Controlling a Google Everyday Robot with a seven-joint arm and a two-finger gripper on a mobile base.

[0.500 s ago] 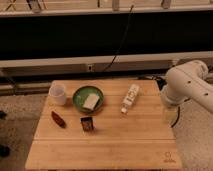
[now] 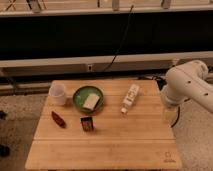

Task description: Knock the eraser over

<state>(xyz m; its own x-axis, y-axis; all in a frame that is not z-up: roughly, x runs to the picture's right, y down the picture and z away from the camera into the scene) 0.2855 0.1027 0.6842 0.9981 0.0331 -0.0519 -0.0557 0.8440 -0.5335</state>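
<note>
Eraser (image 2: 87, 123) upright near the middle of the table (image 2: 125, 150), bare wood toward the front edge. Hand (image 2: 169, 112) beside the right edge, grip impossible to tell.

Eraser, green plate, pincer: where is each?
eraser (image 2: 87, 123), camera view, middle of its dark front face
green plate (image 2: 76, 98), camera view, bare left rim
pincer (image 2: 169, 115), camera view, its tip, under the white arm (image 2: 187, 85) at the table (image 2: 130, 145)'s right edge

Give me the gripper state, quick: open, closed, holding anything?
Gripper: cannot tell whether open or closed. It hangs by the table's right edge, well apart from the eraser.
</note>
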